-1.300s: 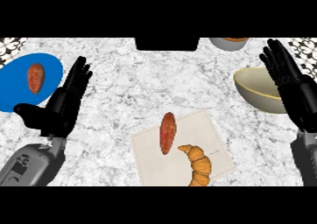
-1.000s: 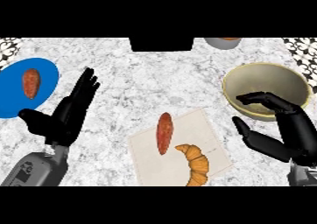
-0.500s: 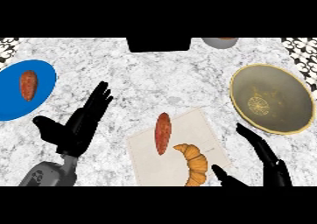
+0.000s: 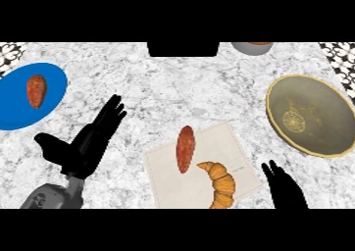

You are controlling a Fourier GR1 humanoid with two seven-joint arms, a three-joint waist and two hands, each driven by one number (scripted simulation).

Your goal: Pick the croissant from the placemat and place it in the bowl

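Head view: croissant (image 4: 219, 184) lies untouched on placemat (image 4: 202, 169), beside a sweet potato (image 4: 185, 148); bowl (image 4: 309, 115) well apart w/ nothing in it. My right hand (image 4: 285, 190) is open, fingers straight, just beside the mat; left hand (image 4: 86, 139) rests open on the bench (image 4: 180, 88). Grasp, lift & drop-off all remain.

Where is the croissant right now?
In the head view, the croissant lies on the placemat low in the middle, beside a reddish sweet potato, just left of the right hand.

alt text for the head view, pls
A golden croissant lies on a beige placemat beside a reddish-brown sweet potato; the olive gold-rimmed bowl sits to its right. Both black hands, left and right, are open, holding nothing.
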